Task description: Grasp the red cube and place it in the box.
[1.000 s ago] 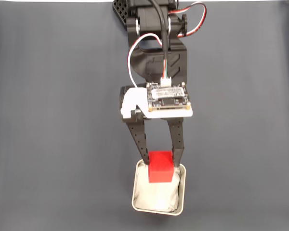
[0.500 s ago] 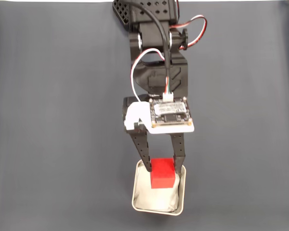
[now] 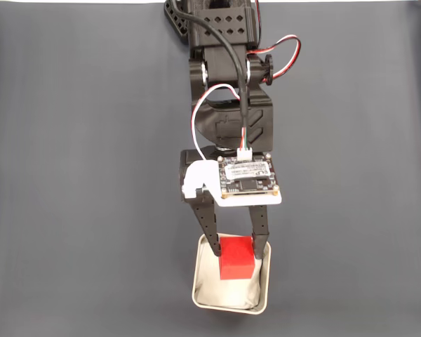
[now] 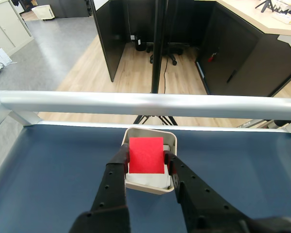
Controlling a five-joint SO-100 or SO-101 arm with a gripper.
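Red cube [image 3: 236, 257] sitting over the box [image 3: 266, 281] at 6 o'clock | pincer [image 3: 236, 247] pinching it, hanging inside the rim | grasp looks done, just needing release

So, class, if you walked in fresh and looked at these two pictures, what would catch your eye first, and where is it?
The red cube stands out most: it sits between the black jaws of the gripper, right over the white box near the bottom middle of the fixed view. The dark grey table around it makes the red pop.
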